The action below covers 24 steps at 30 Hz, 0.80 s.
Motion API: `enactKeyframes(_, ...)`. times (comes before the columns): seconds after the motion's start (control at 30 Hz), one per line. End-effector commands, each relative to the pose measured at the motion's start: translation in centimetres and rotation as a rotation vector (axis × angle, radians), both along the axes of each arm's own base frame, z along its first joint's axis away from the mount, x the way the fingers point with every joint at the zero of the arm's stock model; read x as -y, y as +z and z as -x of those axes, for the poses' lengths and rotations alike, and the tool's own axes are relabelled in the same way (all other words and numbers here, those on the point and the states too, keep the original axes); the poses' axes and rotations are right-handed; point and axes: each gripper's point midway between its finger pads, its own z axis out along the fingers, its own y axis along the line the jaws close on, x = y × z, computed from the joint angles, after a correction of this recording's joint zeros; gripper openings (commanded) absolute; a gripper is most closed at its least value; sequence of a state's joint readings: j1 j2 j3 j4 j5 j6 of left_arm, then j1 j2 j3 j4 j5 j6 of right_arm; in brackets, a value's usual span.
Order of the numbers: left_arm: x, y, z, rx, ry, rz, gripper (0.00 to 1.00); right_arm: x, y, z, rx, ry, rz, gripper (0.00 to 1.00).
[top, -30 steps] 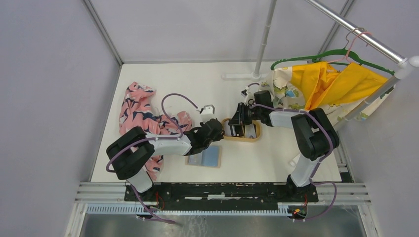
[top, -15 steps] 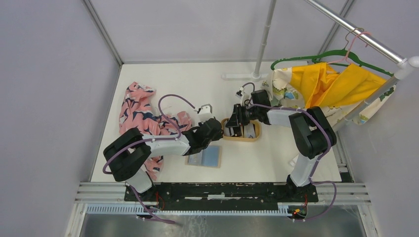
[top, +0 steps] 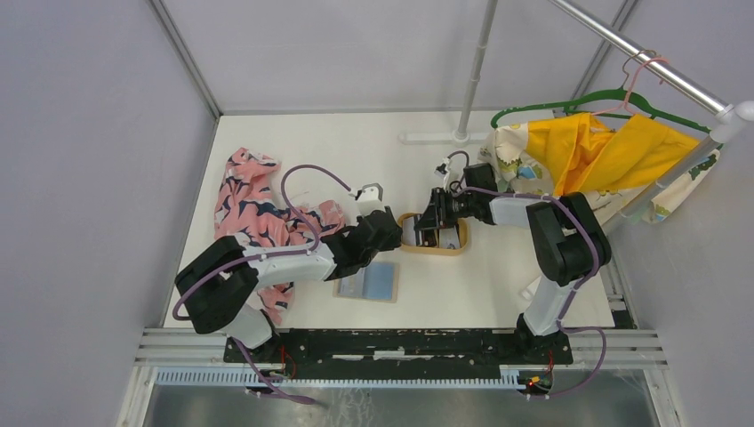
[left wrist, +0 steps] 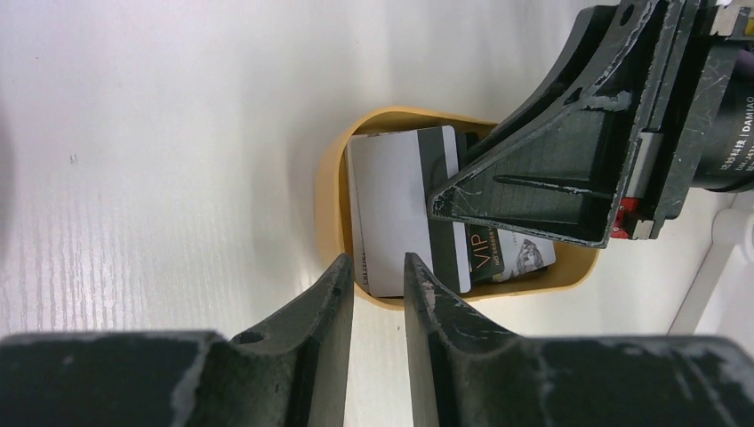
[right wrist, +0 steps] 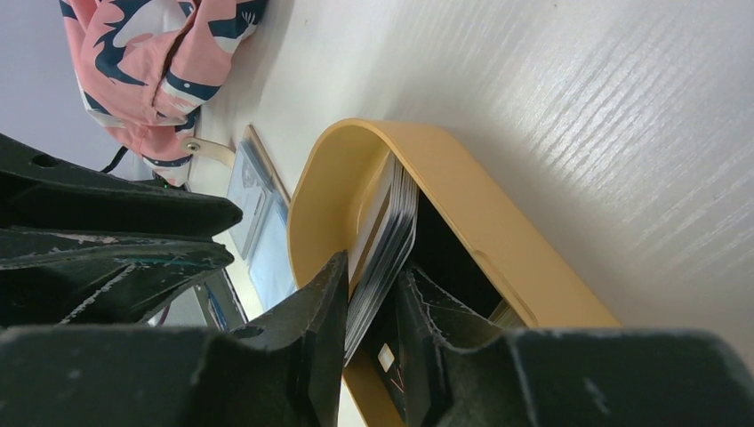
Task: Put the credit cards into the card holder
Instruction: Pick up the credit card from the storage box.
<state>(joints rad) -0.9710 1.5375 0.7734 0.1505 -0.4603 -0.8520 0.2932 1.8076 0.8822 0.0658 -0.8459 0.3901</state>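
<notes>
A robot test cell; plain lilac-grey partition walls (top: 89,178) box in my white bench (top: 356,142); slotted aluminium rails (top: 178,338) run along its near edge.

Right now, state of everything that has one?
left gripper: open, narrow gap, at tray rim
right gripper: shut on credit cards
credit cards: stacked, tipped on edge in tray
card holder: unfolded, lying flat
tray: upright, holds the cards
yellow garment: hanging
pink cloth: crumpled
</notes>
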Motion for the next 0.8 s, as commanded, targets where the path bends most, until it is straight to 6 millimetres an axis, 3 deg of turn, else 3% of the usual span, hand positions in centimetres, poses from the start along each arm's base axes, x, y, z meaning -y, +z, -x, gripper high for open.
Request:
enactKeyframes(0.0,0.3,2.2,-0.3,0.058,-0.03,0.012,0.34,0.5,1.5,-0.1,0.03,-0.001,-0.035,0.32)
enactKeyframes(0.5,0.4,1.7,0.2,0.049,-0.068,0.006,0.34,1.2,1.7,-0.2,0.021,-0.019,-0.06,0.36)
enactKeyframes(0.77,0.8,1.7,0.3,0.048,-0.087,0.005,0.34,1.5,1.7,-0.4,0.016,-0.03,-0.06,0.31)
